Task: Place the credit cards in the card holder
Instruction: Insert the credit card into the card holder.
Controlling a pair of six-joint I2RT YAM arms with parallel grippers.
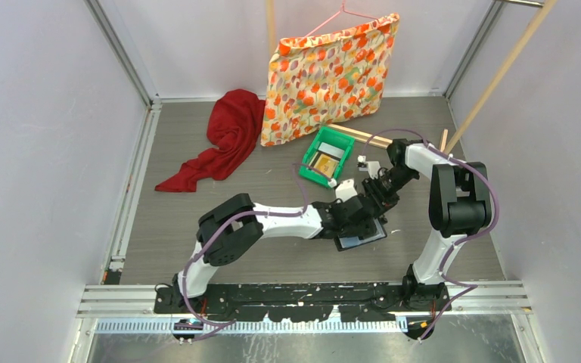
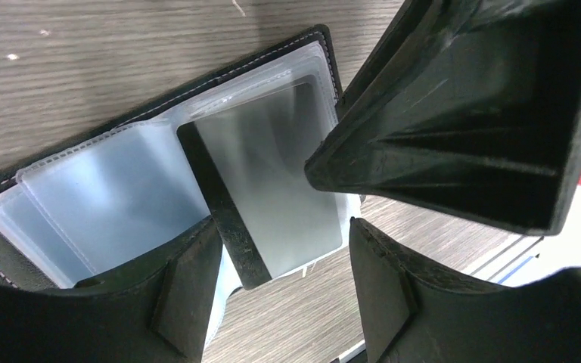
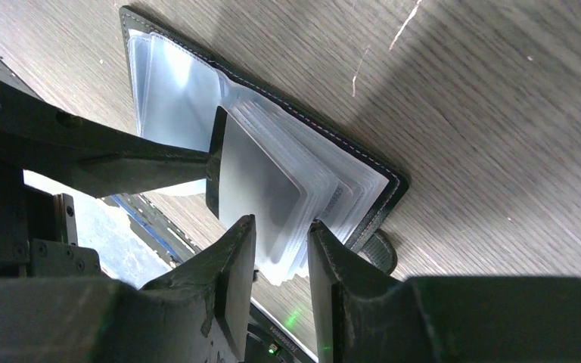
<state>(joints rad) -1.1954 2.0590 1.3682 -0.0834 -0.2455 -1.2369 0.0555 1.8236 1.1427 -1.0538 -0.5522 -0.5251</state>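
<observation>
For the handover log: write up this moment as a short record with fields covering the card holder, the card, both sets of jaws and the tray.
card holder: open on the table, clear pocket pages fanned
silver card: black-striped, tilted above the pages; whether pocketed unclear
left jaws: apart, astride the card's striped end; grip unclear
right jaws: narrowly apart at the pages' edge; grip unclear
green tray: beyond the holder, yellow-gold card inside
</observation>
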